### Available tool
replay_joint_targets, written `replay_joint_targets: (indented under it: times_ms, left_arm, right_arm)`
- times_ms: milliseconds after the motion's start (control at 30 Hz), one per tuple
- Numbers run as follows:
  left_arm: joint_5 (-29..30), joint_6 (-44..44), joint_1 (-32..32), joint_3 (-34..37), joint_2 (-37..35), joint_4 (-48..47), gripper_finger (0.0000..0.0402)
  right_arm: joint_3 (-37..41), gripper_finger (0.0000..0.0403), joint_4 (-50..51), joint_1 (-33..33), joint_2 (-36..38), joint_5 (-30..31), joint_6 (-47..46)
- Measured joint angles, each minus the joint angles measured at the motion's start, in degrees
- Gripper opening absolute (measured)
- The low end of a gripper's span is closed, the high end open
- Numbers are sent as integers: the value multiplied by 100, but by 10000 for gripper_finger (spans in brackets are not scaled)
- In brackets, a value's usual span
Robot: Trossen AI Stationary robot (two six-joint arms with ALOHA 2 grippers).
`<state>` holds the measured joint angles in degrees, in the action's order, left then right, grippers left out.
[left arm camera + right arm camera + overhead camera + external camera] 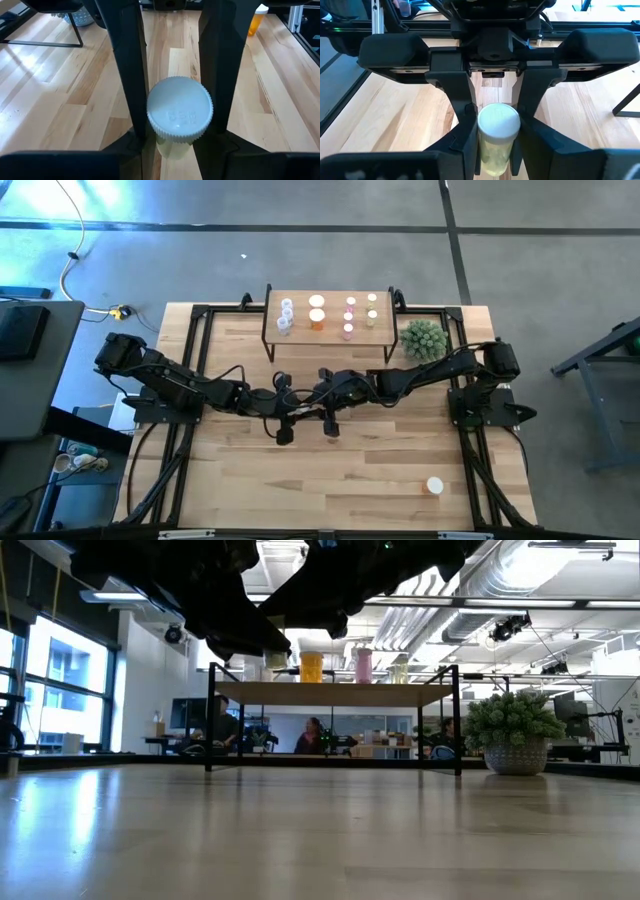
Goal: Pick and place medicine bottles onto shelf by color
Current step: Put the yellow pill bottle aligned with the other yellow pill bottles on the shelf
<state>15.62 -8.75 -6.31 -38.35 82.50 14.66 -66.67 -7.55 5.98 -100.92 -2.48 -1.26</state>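
Observation:
A small medicine bottle (496, 135) with a white cap (179, 107) and a pale yellow-green body hangs over the middle of the table. My left gripper (176, 142) and my right gripper (495, 150) face each other there, and each is shut on it. In the high view the two meet at the table's middle, left gripper (297, 394) and right gripper (315, 390), and their dark bodies hide the bottle. The shelf (330, 298) stands at the far edge and carries white, orange, pink and yellow-green bottles in groups. Another orange bottle (435, 486) lies on the table near the front right. My left gripper pinches the bottle's body (172, 149) just below the cap between its two fingers. They come slanting down from the table's left. The bottle stands about upright, cap up, clear of the table. My right gripper pinches the same bottle's body (495, 157) between its two fingers, one on each side. They come slanting down from the table's right, opposite the left gripper's fingers (462, 100). The bottle stays upright, with its cap (498, 120) above the fingers.
A green spiky plant (422, 338) in a pot stands to the right of the shelf. Black frame rails (185, 430) run along both sides of the table. Bare wood lies between the arms and the front edge.

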Motion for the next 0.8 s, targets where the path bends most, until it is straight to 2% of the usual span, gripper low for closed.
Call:
replay_joint_targets:
  times_ms: [300, 500, 633, 800]
  left_arm:
    - [51, 0, 0, 2, 0, 7, 127]
    - [87, 0, 2, 2, 0, 35, 178]
    - [144, -2, 2, 2, 0, 38, 216]
    - [319, 27, 2, 2, 0, 19, 236]
  right_arm:
    - [0, 109, 0, 0, 0, -10, 0]
    - [0, 108, 75, 2, 34, 64, 0]
    - [0, 108, 502, -41, 197, 292, 1]
    - [0, 108, 934, -156, 600, 591, 0]
